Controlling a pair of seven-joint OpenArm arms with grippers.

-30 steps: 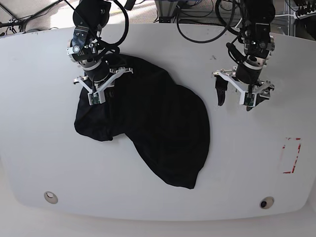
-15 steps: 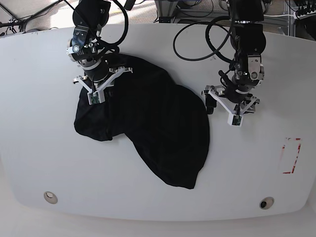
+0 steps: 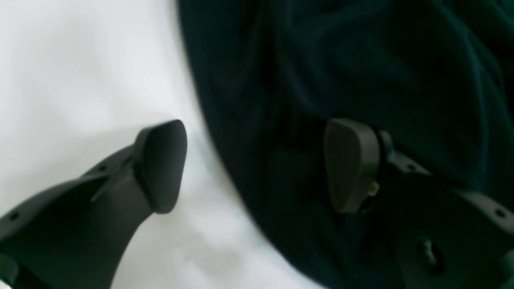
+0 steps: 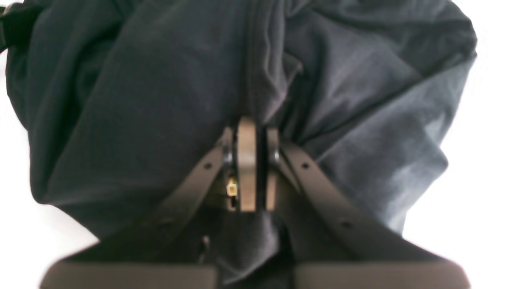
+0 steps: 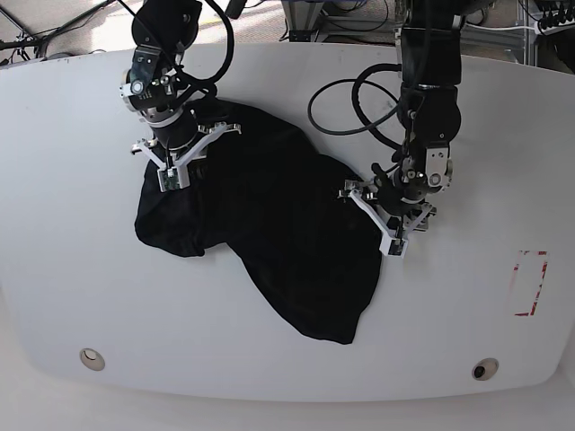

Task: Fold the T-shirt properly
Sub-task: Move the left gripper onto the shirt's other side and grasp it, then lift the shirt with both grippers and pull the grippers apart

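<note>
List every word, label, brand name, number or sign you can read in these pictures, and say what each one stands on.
None can be read.
T-shirt: plain black, no print or label showing.
Table: bears a red rectangular outline near one edge, a mark without letters or numbers.
Arms and wrist parts: small fittings, too small or blurred to show any text.

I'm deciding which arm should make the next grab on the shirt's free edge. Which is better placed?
Left. The left gripper is open and straddles the T-shirt edge, one finger over cloth, one over the table. The right gripper is already shut on cloth.
</note>
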